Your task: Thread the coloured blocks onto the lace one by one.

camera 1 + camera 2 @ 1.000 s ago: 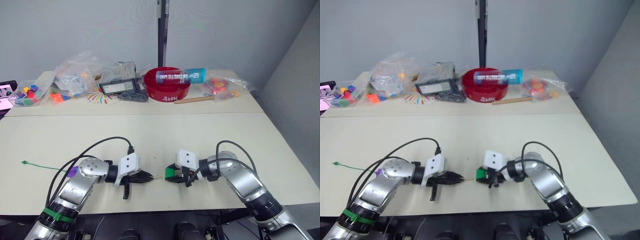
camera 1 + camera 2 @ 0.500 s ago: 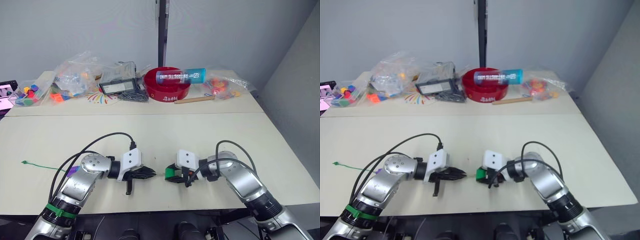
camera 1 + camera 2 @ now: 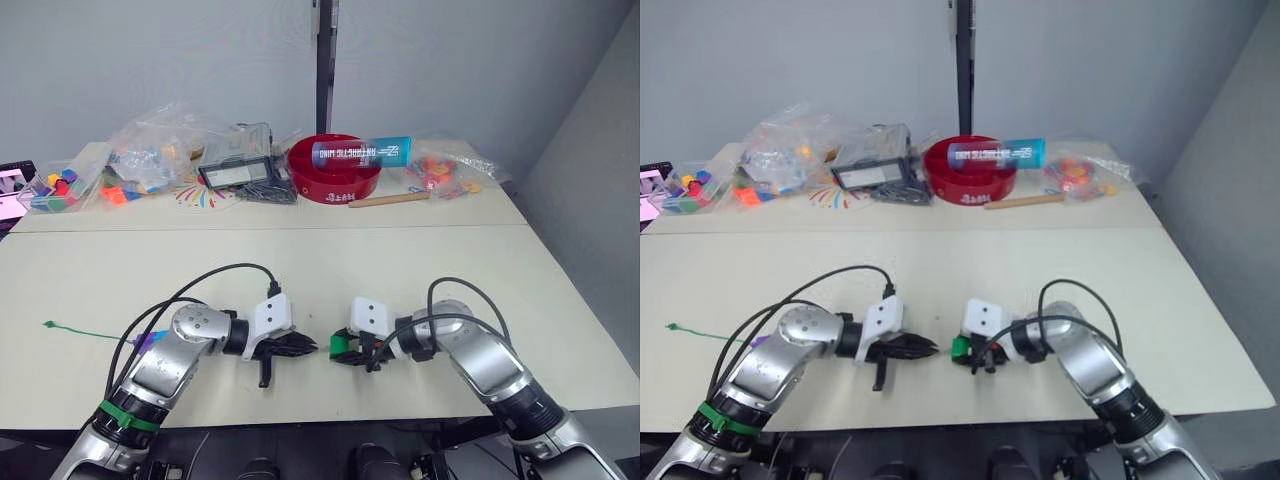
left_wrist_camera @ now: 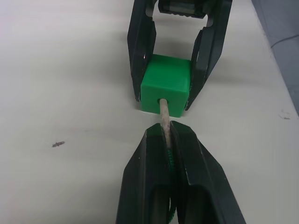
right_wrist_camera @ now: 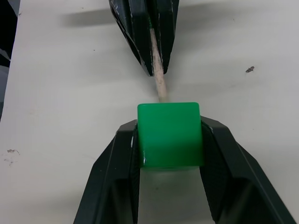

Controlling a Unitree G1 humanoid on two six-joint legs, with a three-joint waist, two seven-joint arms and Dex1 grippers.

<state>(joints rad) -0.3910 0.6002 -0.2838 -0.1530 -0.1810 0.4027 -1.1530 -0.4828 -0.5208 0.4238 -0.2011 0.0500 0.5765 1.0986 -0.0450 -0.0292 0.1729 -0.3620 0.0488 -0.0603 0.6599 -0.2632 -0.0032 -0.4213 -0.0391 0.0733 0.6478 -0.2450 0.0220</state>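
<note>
**Lace tip enters the green cube between the two pincers**

The left pincer [image 4: 168,135] and the right pincer [image 5: 170,140] meet tip to tip at the near edge of the pale beige table [image 3: 400,260]. The left pincer has its two black fingers [image 4: 147,177] pressed together on the thin green lace [image 4: 170,161], and the pale stiff tip of the lace [image 4: 164,112] sticks out in front of them. The right pincer holds the small bright green plastic cube [image 5: 170,135] tight between its fingers, one finger on each side face. The stiff tip goes into the hole in the face of the cube that looks toward the left pincer. The two pincers are very near, with a short piece of bare tip between them.

Behind the left arm, a small purple plastic cube [image 3: 146,342] lies on the table, threaded on the lace. From there the lace runs away over the table to its knotted end [image 3: 46,324], well apart from the left pincer.

Far beyond both pincers, along the back of the table, there are clear plastic bags with colourful toy pieces [image 3: 150,155], a red round bowl [image 3: 335,175] with a blue tube [image 3: 362,152] lying across it, and a wooden stick [image 3: 390,200] just beside the bowl.
</note>
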